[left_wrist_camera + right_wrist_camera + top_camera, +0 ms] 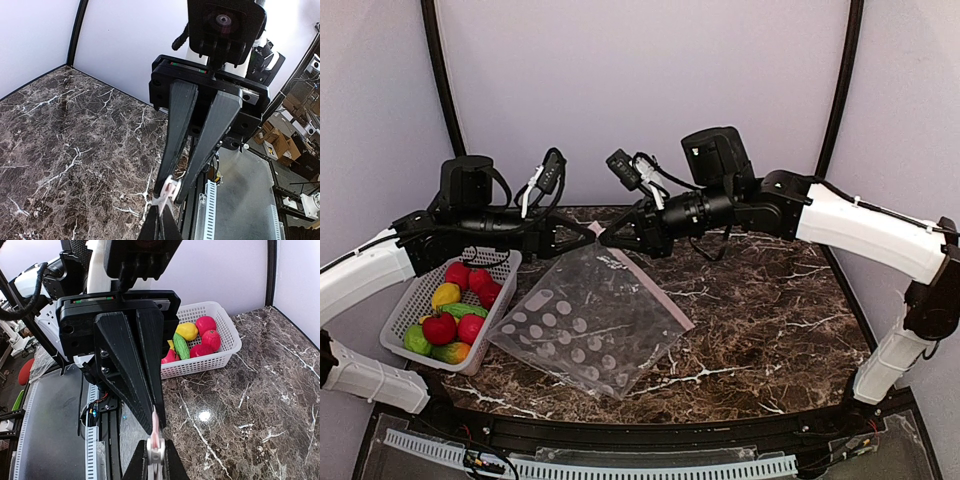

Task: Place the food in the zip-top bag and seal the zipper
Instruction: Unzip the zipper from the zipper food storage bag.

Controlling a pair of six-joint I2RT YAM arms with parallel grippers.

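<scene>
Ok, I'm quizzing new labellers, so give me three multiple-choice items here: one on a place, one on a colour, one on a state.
1. Where is the food? A in the zip-top bag; B in the white basket; C loose on the table.
2. What colour is the zipper? A blue; B black; C pale pink.
3. How do the left gripper and right gripper stand? A both shut on the zipper; B both open; C one holding a fruit.
Key: 1B, all fruit sits in the basket. 2C, the strip shows pink. 3A, both pinch the bag's raised corner.
</scene>
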